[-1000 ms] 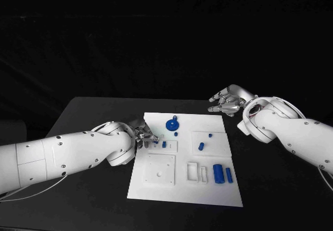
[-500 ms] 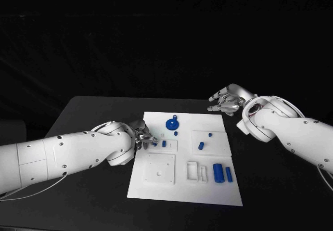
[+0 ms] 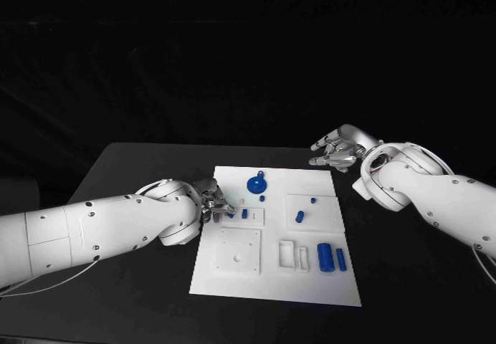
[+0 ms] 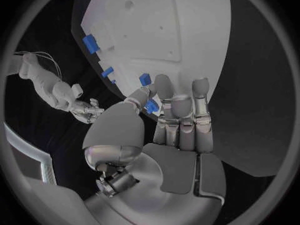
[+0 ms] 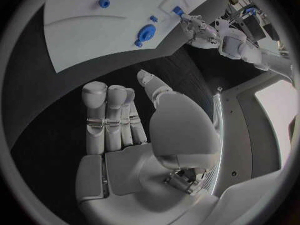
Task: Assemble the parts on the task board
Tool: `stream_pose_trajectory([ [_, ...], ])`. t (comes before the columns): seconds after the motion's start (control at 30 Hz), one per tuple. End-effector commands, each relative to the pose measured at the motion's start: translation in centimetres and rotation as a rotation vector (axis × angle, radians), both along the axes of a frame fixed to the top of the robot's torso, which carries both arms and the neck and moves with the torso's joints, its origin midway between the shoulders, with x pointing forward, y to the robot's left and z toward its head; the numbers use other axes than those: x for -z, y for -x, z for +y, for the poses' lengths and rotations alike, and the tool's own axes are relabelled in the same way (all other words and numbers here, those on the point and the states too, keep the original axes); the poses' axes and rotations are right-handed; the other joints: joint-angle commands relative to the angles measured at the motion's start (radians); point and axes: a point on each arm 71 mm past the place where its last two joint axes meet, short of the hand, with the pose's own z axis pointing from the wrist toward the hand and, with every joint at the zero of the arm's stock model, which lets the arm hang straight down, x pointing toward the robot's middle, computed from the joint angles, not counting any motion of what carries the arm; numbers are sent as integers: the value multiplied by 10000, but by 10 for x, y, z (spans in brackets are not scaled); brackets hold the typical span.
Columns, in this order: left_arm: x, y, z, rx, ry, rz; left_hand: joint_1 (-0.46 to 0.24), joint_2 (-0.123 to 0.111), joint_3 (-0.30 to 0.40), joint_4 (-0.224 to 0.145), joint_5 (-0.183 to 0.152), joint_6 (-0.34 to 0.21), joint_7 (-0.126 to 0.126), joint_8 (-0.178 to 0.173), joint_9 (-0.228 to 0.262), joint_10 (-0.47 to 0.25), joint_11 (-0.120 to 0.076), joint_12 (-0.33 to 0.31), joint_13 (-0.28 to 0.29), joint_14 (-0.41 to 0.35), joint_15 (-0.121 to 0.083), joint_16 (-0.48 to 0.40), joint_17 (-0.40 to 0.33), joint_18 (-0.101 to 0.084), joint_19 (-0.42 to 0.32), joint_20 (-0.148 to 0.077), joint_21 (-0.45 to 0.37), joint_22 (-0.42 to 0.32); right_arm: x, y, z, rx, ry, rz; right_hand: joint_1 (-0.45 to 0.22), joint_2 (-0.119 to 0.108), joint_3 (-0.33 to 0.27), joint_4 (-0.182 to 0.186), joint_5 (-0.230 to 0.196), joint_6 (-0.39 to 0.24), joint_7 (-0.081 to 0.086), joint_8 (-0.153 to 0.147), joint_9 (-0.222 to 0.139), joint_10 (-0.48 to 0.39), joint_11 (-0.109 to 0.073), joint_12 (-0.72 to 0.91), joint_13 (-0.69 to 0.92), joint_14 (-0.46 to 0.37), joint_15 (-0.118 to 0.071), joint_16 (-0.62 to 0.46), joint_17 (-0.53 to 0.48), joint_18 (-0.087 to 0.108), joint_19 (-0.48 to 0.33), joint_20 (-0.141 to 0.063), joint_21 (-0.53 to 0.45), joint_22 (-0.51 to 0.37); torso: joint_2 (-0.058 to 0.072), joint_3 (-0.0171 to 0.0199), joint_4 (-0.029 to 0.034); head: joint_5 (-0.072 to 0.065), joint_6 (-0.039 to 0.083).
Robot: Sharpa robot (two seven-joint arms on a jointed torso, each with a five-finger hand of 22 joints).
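Note:
The white task board (image 3: 310, 287) lies in the middle of the black table. My left hand (image 3: 214, 203) is at the board's left edge and pinches a small blue part (image 4: 150, 105) between thumb and a finger, just beside a blue piece (image 3: 244, 213) standing in a recess. On the board are a round blue part (image 3: 255, 186), a blue peg (image 3: 299, 217) and two blue cylinders (image 3: 325, 257). My right hand (image 3: 336, 152) hovers beyond the board's far right corner, fingers apart, holding nothing.
A raised white square plate (image 3: 239, 251) and narrow white slots (image 3: 285, 255) take up the board's near half. Black table (image 3: 135, 287) surrounds the board. The right wrist view shows the board (image 5: 94, 20) with the round blue part (image 5: 147, 33) and my left hand (image 5: 194, 25).

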Motion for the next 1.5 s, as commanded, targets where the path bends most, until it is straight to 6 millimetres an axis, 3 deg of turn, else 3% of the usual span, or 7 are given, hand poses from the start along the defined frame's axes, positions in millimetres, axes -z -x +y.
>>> stream_pose_trajectory([
  [0.03,5,2,0,174,-365,268,66,17,349,-294,20,1608,-1036,37,26,190,-326,42,23,118,-149,32,8,29,-70,30,74,201,0,0,1,-146,45,29,-94,-6,42,45,70,94,-4,-49,-12,24,-57,24,-15,79,-20,-66,8,66,223,-22,-38,796,7,4,-6,-1,8],
  [0.6,4,1,0,160,-486,95,69,-1,323,-283,-22,1646,-1055,53,114,189,-331,134,79,143,-152,115,124,27,-68,29,100,202,0,0,1,-129,44,17,-95,-2,41,50,93,96,-5,-48,-12,20,-59,20,-18,77,-19,-78,2,65,226,-23,-40,797,7,5,-3,10,27],
  [0.97,-1,6,-2,-51,591,-699,84,14,339,-258,-3,1669,-1063,50,140,189,-341,146,94,174,-164,153,174,45,-49,25,129,202,0,0,0,-107,44,5,-95,-2,41,50,93,96,-5,-48,-12,20,-59,20,-18,77,-19,-78,2,65,226,-23,-40,797,-4,-6,8,9,27],
  [1.5,-2,8,0,-484,946,-937,91,-9,368,-261,68,1723,-1080,52,152,188,-363,234,153,244,-173,265,381,45,-47,19,179,207,1,0,-1,-97,62,25,-105,-2,39,52,100,97,-3,-50,-13,24,-58,22,-19,78,-21,-89,-5,69,225,-24,-78,789,7,12,1,34,7],
])
